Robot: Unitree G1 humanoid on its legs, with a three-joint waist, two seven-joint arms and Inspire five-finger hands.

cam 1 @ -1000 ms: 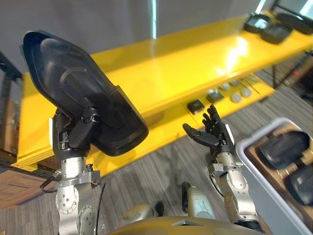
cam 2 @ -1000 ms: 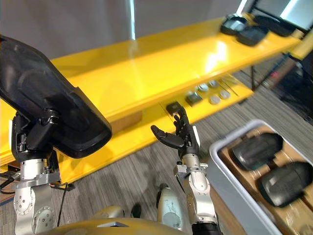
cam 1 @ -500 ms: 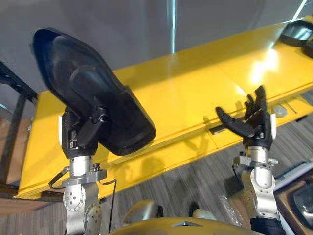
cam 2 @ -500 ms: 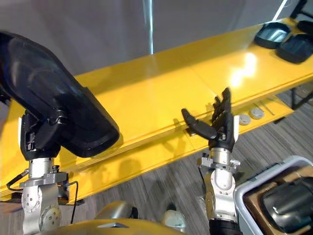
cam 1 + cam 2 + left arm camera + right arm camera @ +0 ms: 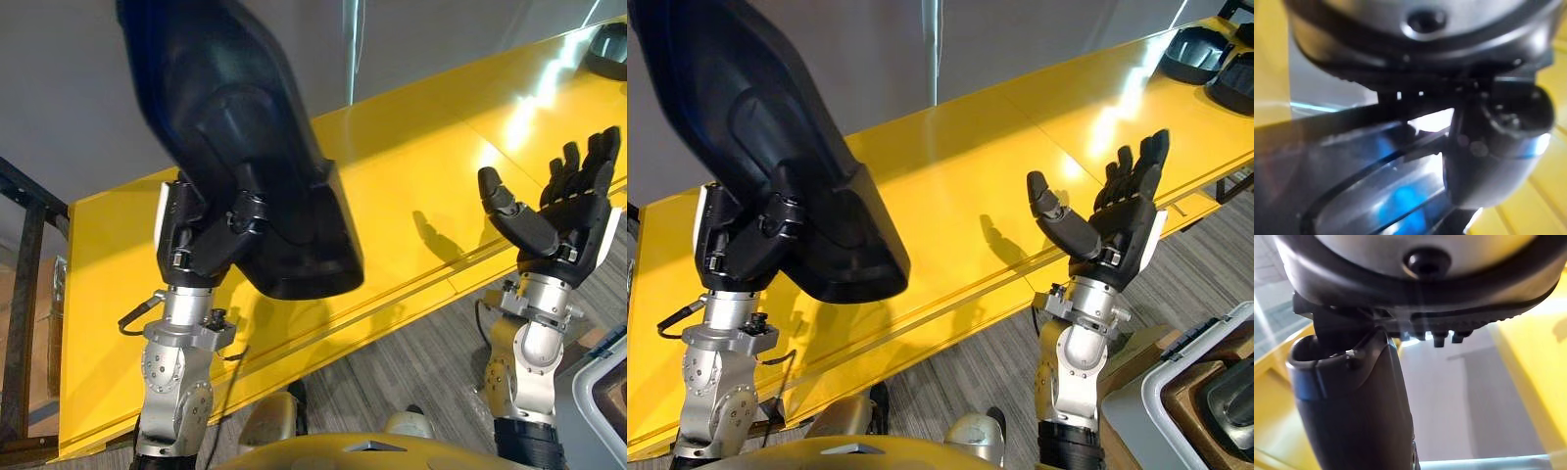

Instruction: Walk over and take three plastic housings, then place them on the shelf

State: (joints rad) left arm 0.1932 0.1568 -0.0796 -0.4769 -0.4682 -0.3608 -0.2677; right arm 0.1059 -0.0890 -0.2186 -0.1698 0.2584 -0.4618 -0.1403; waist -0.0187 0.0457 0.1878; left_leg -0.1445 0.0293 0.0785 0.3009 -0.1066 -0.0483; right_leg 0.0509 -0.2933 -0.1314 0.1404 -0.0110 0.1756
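The robot's left hand (image 5: pixel 208 247) is gripping a large black moulded plastic housing (image 5: pixel 235 137), its dark fingers (image 5: pixel 250 209) curling round the lower edge of the shell while the thumb is pressing from the other side. The housing is rising tall and tilted above that hand, its broad end hanging out over the near edge of a long glossy yellow shelf (image 5: pixel 421 147) that is running behind both hands. The left wrist view is catching the housing's shiny dark surface (image 5: pixel 1352 196) right against the hand. The right hand (image 5: pixel 1117 230) is standing raised and empty, palm turned up, fingers straight and spread, thumb reaching out to the side, with the shelf top lying just beyond it. Far past the right hand, at the shelf's distant end, three more black plastic housings (image 5: pixel 1193 54) are resting on the yellow surface. Below and outside the right hand, a pale grey plastic bin (image 5: pixel 1156 392) is sitting on the grey striped carpet (image 5: pixel 421 352), holding another dark housing (image 5: pixel 1229 397).
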